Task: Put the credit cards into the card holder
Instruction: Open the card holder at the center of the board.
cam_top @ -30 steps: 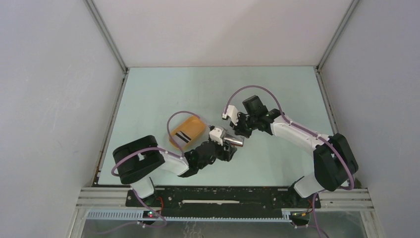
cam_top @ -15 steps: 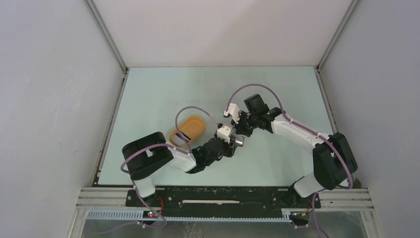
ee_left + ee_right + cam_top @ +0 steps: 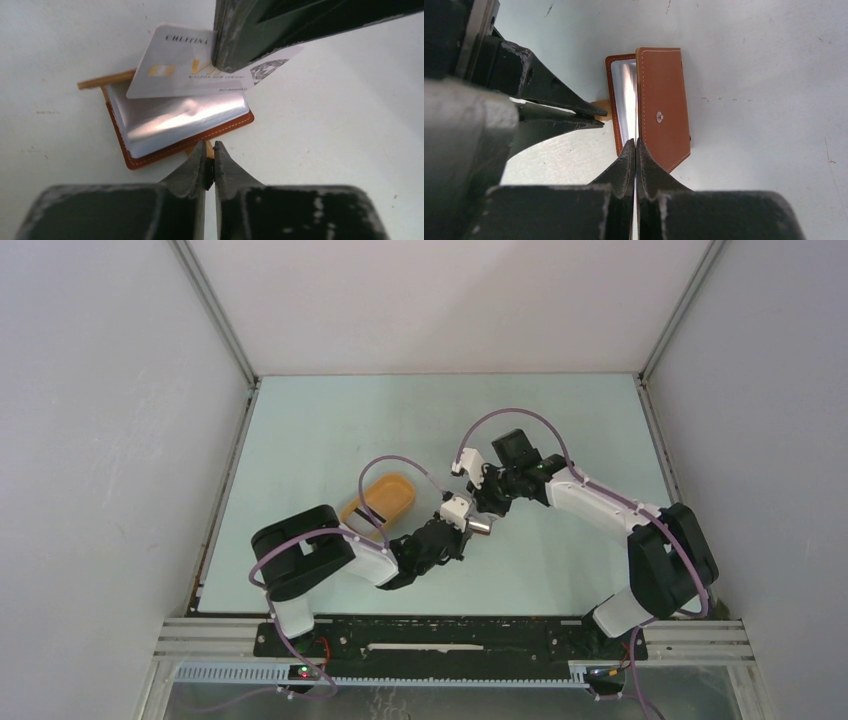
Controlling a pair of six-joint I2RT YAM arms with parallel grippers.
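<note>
Showing the bench point(image 3: 300, 420) from above: the left arm point(image 3: 330, 555) and right arm point(image 3: 600, 505) meet over the holder point(image 3: 482, 528), of which only a small grey glint shows between them. An orange oval tray point(image 3: 378, 502) lies to the left of the holder, apart from it. How the jaws stand cannot be told in this view.

Left wrist view: the holder point(image 3: 175, 122) lies open on the bench, its shiny pale inside facing up within a brown stitched border. A white card point(image 3: 185, 72) with gold print hangs tilted over the holder's far edge, its lower edge just at the shiny face. Whether it has entered a pocket cannot be told. The right jaws, dark and coming in from beyond the holder, are closed on the card's right part. At the holder's near edge the left jaws are drawn almost together, with a small tan tab point(image 3: 210, 151) of the holder pinched between their tips.

Right wrist view: the holder's brown outer flap point(image 3: 664, 100), marked by a small metal stud point(image 3: 659, 117), lies to the right of the shiny inside point(image 3: 626, 85). The right jaws are closed, tips at the holder's near edge, with the card seen edge-on as a thin pale line between them. The left fingers point(image 3: 559, 107) reach in from the left of the holder, their tips meeting on the tan tab point(image 3: 601, 107) at its left border.
</note>
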